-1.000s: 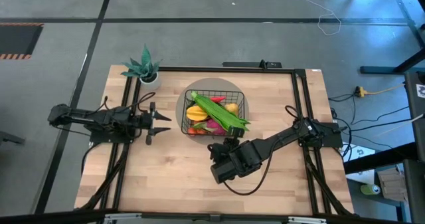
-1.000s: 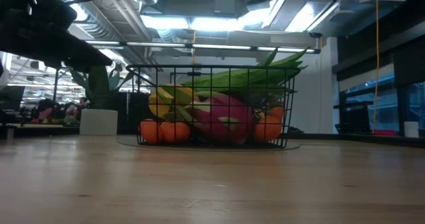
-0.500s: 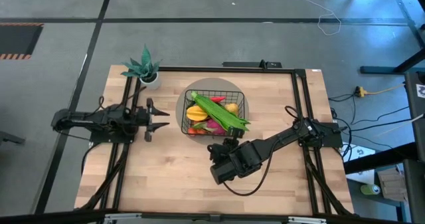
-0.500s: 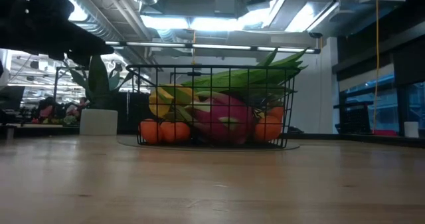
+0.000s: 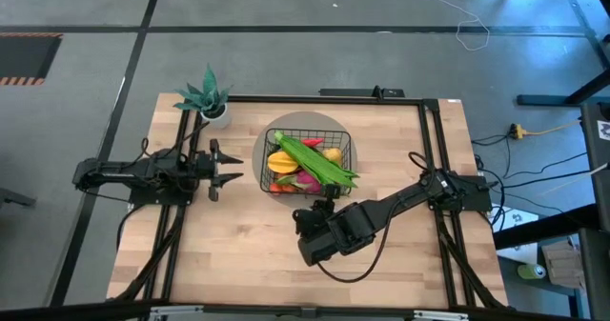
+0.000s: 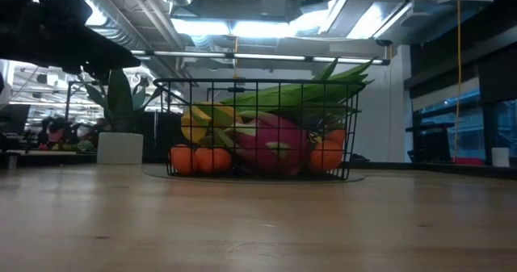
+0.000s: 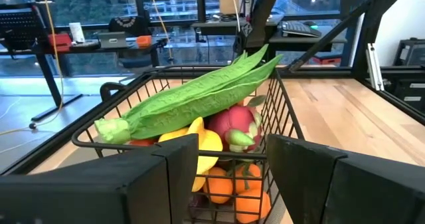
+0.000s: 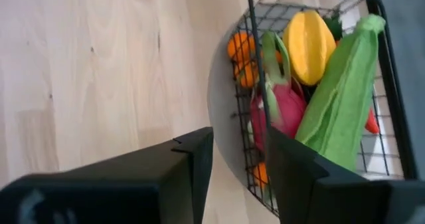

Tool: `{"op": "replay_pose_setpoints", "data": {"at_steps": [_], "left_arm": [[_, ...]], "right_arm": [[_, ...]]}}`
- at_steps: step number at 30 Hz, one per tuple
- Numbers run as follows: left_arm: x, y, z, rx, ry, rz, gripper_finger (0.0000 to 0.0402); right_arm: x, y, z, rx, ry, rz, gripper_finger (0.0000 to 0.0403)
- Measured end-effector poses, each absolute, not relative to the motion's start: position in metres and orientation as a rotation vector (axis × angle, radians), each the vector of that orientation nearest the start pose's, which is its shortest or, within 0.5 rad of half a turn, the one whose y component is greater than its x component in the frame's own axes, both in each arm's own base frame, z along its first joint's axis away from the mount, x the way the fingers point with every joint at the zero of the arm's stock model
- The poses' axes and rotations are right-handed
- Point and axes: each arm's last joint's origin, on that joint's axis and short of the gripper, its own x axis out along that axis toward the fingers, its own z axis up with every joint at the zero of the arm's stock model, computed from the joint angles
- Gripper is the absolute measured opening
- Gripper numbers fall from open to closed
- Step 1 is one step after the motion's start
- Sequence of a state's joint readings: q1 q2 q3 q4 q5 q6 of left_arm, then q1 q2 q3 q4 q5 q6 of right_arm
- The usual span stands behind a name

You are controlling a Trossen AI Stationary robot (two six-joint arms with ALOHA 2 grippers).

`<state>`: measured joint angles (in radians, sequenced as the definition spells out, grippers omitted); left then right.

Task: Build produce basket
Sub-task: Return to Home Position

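- The basket [image 6: 258,82] stands on a round grey mat [image 5: 286,121], toward 12 o'clock from the middle of the bench [image 5: 238,254].
- A long green leafy bundle [image 5: 319,161] lies slantwise across the top of the basket. One end pokes past the rim at 4 o'clock, and it covers much of the produce beneath in the high view.
- Through the mesh in the low view a pink dragon fruit [image 6: 271,143] shows in the middle, with orange fruit [image 6: 202,159] at the bottom corners. What lies behind them is hard to make out.
- A yellow star fruit [image 8: 309,44] shows beside the bundle in the right wrist view. The basket's lower end is cut off there.
- The left end effector [image 5: 229,174] hovers at 9 o'clock of the basket, near it but apart. Its fingers are part open with nothing between them, and the basket shows through the gap in the left wrist view.
- The right end effector [image 5: 319,209] sits at 6 o'clock of the basket, just beside its near edge. Its fingers are parted by a narrow gap and hold nothing.
- In the low view only a dark piece of arm shows at the upper left, cut off by the frame.
- A potted plant [image 5: 208,97] stands at 10 o'clock of the basket, by the bench corner.
- Bare wood lies open from the right end effector to the 6 o'clock edge, and black rails run along both bench sides.
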<state>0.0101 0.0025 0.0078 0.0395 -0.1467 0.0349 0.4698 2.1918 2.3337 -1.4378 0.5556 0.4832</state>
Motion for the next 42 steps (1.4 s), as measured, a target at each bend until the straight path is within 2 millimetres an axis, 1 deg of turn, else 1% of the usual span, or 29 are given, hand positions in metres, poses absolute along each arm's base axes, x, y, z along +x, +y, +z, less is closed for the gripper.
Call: {"op": "replay_pose_setpoints", "data": {"at_steps": [4,10,13,17,20,25,32,35,37,42], "left_arm": [[0.097,0.005,0.170,0.032,-0.042,0.157,0.0169],[0.097,0.005,0.170,0.032,-0.041,0.157,0.0169],[0.097,0.005,0.170,0.032,-0.041,0.156,0.0169],[0.097,0.005,0.170,0.032,-0.041,0.156,0.0169],[0.097,0.005,0.170,0.032,-0.041,0.155,0.0169],[0.097,0.005,0.170,0.032,-0.040,0.155,0.0169],[0.097,0.005,0.170,0.032,-0.040,0.155,0.0169],[0.097,0.005,0.170,0.032,-0.040,0.155,0.0169],[0.097,0.005,0.170,0.032,-0.041,0.155,0.0169],[0.097,0.005,0.170,0.032,-0.040,0.155,0.0169]], "right_arm": [[0.400,0.176,0.325,-0.218,1.038,-0.319,0.0126],[0.408,0.159,0.325,-0.273,1.050,-0.308,0.0126],[0.408,0.149,0.324,-0.317,1.093,-0.309,0.0126],[0.399,0.134,0.321,-0.450,1.245,-0.293,0.0126],[0.399,0.128,0.325,-0.494,1.255,-0.250,0.0126],[0.386,0.121,0.348,-0.422,1.220,-0.229,0.0126],[0.371,0.115,0.370,-0.421,1.175,-0.206,0.0126],[0.362,0.110,0.373,-0.420,1.185,-0.212,0.0126],[0.352,0.103,0.373,-0.422,1.205,-0.222,0.0126],[0.319,0.080,0.372,-0.338,1.221,-0.313,0.0126]]}}
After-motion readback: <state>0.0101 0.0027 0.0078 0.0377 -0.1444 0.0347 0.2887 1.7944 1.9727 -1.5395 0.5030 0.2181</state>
